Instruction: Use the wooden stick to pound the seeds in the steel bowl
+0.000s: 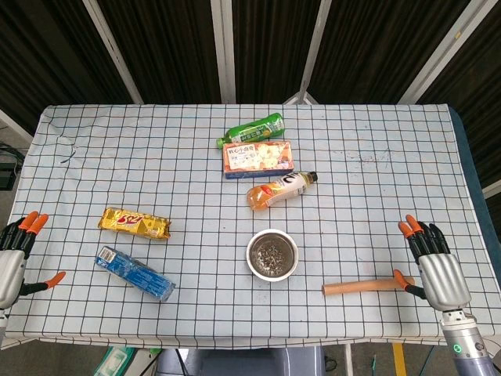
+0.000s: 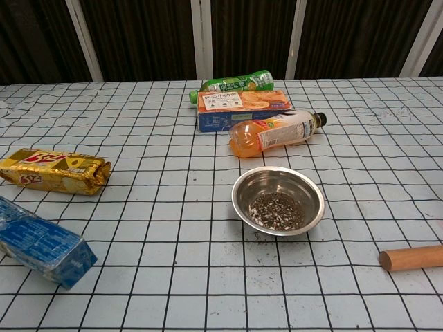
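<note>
The steel bowl sits near the table's front centre with dark seeds in its bottom. A wooden stick lies flat on the cloth to the bowl's right. My right hand hovers at the stick's right end, fingers spread, thumb tip close to the stick but holding nothing. At the front left edge my left hand is open too, far from the bowl. The chest view shows neither hand.
An orange drink bottle, a snack box and a green bottle lie behind the bowl. A yellow snack pack and a blue pack lie at the front left. The checkered cloth covers the table.
</note>
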`<state>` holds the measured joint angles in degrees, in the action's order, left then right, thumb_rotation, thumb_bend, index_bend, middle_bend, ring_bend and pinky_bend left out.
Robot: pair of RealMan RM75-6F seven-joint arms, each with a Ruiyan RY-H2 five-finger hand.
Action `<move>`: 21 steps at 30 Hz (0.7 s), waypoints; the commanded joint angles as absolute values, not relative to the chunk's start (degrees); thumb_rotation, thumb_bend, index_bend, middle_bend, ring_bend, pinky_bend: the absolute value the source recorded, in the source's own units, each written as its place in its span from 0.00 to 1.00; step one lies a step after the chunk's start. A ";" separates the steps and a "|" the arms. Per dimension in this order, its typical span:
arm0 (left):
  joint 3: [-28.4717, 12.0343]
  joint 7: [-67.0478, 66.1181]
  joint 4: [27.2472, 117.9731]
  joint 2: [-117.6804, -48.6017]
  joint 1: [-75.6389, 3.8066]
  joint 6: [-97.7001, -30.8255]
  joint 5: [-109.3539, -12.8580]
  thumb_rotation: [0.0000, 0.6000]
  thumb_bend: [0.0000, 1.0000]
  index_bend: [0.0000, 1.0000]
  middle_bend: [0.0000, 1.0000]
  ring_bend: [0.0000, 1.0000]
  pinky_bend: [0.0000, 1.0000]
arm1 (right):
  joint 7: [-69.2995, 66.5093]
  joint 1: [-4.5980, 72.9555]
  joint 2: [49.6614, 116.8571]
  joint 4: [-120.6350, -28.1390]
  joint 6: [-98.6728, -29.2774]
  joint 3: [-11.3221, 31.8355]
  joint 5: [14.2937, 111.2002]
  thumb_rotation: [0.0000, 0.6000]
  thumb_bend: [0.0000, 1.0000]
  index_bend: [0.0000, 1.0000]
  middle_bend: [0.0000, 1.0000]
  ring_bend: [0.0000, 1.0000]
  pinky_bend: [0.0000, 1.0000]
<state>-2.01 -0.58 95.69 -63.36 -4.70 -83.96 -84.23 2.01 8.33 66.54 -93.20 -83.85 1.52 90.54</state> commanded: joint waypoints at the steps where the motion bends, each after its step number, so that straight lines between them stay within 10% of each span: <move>1: -2.01 -0.56 95.55 -63.46 -4.65 -84.11 -84.32 1.00 0.08 0.00 0.00 0.00 0.00 | 2.71 8.21 66.56 -93.42 -84.03 1.10 91.37 1.00 0.35 0.00 0.00 0.00 0.00; 21: -2.11 0.17 95.59 -63.30 -4.77 -83.77 -84.21 1.00 0.08 0.00 0.00 0.00 0.00 | 16.70 9.26 72.86 -92.30 -76.95 -6.86 103.47 1.00 0.35 0.21 0.22 0.21 0.00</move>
<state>-2.14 0.19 95.62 -63.31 -4.76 -83.79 -84.18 14.81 9.13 71.32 -92.97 -78.33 -6.29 103.14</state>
